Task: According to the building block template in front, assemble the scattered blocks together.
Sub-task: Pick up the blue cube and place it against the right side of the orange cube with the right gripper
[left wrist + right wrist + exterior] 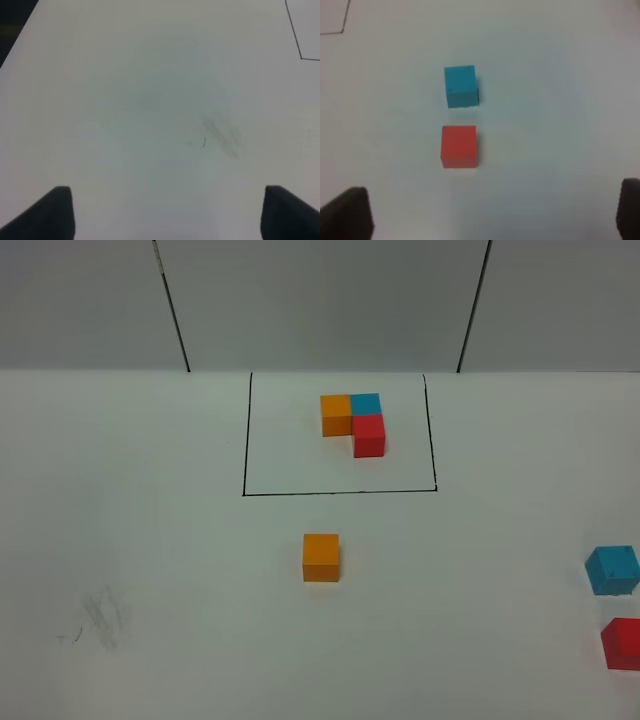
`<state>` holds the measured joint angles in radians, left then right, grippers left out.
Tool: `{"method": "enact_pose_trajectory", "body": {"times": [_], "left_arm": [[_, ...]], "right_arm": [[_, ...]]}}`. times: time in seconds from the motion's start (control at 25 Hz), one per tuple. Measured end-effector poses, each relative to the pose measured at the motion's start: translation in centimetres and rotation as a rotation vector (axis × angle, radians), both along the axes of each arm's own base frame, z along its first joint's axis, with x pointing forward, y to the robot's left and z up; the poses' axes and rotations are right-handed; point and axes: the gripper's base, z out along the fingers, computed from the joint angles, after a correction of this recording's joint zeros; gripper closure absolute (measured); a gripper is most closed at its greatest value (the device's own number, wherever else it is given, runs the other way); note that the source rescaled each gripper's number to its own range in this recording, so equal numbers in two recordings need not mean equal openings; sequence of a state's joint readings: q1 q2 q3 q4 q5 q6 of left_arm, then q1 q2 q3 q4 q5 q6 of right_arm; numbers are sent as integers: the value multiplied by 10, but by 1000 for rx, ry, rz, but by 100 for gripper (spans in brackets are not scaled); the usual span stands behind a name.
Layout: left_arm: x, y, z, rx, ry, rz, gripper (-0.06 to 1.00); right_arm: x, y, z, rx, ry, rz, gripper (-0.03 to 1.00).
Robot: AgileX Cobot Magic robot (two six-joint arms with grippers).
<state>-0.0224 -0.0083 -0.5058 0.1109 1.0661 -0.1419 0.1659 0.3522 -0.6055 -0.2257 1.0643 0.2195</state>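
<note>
The template [354,423] is an L of orange, blue and red cubes inside a black drawn rectangle [340,492] at the table's back middle. The loose orange cube [321,557] sits alone in front of the frame. The loose blue cube [612,570] and red cube [623,643] sit at the right edge; both show in the right wrist view, blue [460,86] and red [459,146], apart from each other. My right gripper [492,212] is open and empty, short of the red cube. My left gripper [167,212] is open and empty over bare table.
A grey smudge [100,618] marks the white table at front left, also in the left wrist view [222,134]. A corner of the black frame line [295,37] shows there. Grey wall panels [320,300] stand behind the table.
</note>
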Motion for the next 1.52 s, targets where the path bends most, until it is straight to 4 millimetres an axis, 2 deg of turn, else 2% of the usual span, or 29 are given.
{"method": "enact_pose_trajectory", "body": {"times": [0.12,0.24,0.44,0.68,0.8,0.96,1.16,1.52], "left_arm": [[0,0,0,0,0,0,27],[0,0,0,1,0,1,27],[0,0,0,1,0,1,27],[0,0,0,1,0,1,27],[0,0,0,1,0,1,27],[0,0,0,1,0,1,27],[0,0,0,1,0,1,27],[0,0,0,0,0,1,27]], "right_arm": [[29,3,14,-36,77,-6,-2],[60,7,17,-77,157,-5,-3],[122,17,9,-113,299,18,-3],[180,29,-2,-113,403,57,-3],[205,27,-5,-62,449,43,-3],[227,20,-18,-41,536,45,-3],[240,19,-41,-43,622,58,-3],[266,19,-75,-40,623,67,-3]]}}
